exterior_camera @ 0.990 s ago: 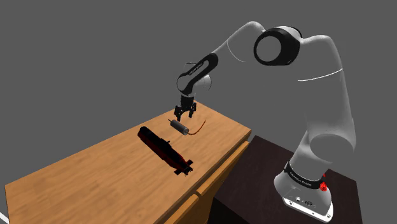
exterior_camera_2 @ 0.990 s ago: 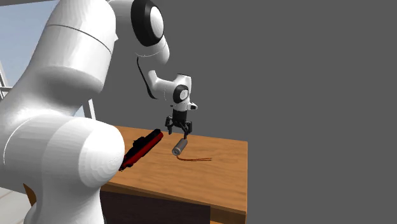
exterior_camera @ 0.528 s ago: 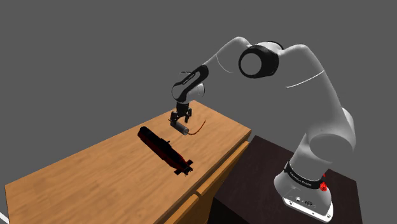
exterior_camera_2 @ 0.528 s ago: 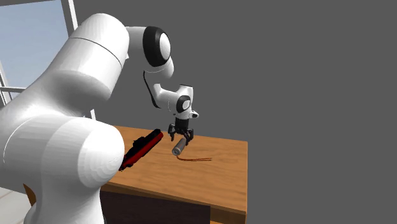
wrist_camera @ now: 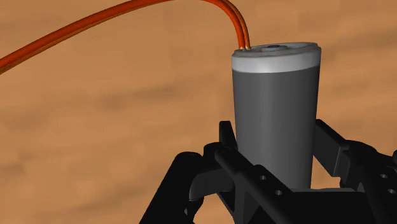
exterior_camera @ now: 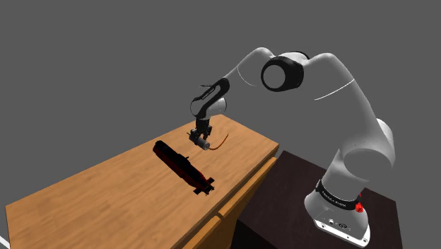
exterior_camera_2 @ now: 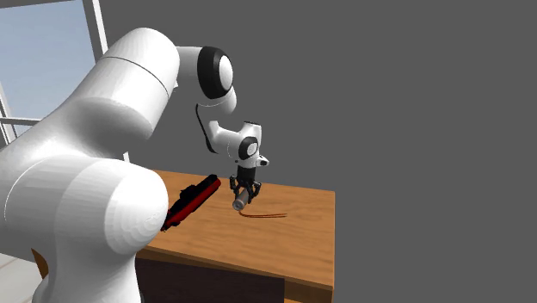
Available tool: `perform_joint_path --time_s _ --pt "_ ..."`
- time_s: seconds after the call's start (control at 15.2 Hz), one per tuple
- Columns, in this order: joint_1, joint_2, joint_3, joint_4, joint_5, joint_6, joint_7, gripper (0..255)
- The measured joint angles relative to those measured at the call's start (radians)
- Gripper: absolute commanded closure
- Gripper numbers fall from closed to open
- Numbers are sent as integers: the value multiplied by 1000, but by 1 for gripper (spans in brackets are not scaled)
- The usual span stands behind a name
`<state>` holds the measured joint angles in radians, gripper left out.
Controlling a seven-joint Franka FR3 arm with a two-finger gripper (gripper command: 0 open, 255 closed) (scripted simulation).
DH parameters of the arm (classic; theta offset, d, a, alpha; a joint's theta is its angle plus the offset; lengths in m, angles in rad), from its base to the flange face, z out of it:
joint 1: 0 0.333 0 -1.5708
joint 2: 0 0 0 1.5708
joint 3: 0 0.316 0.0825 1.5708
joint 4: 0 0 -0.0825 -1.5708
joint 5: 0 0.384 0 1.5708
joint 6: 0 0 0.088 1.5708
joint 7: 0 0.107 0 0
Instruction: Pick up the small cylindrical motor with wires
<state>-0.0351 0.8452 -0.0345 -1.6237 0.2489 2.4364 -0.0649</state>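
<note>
Gripper: your black gripper is clamped on the motor, with one finger against each side of its body.
Motor: the motor is a small dark grey cylinder with a pale grey cap on the end pointing away from the hand. The gripper takes it near the other end.
Wires: two thin orange wires leave the cap close to its rim. They run side by side in a long curve over the wood.
Motor's place: in the shoulder view you find it under the wrist, low at the far end of the surface, with its wires trailing toward that view's right. You cannot tell whether it rests on the wood or sits just clear of it.
Long object: a long black-and-red object lies flat on the wood near the motor but apart from it. It stretches from there toward the camera in the shoulder view.
Surface: it is a wooden top with a visible grain and a paler front edge.
Arm: your white arm rises from the shoulder view's lower right and arches up and left. Its wrist bends down over the motor.
Stand: the dark stand sits just beside the wooden top and carries the arm's base.
Window: a window with pale blue behind it shows at the second exterior view's upper left, past the arm.
Wall: a plain grey wall lies beyond everything else.
</note>
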Motion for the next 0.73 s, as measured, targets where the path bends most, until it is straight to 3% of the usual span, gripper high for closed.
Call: perform_joint_path --time_s 0.73 --pt "2 -19 -2 -6 -2 -13 3 255"
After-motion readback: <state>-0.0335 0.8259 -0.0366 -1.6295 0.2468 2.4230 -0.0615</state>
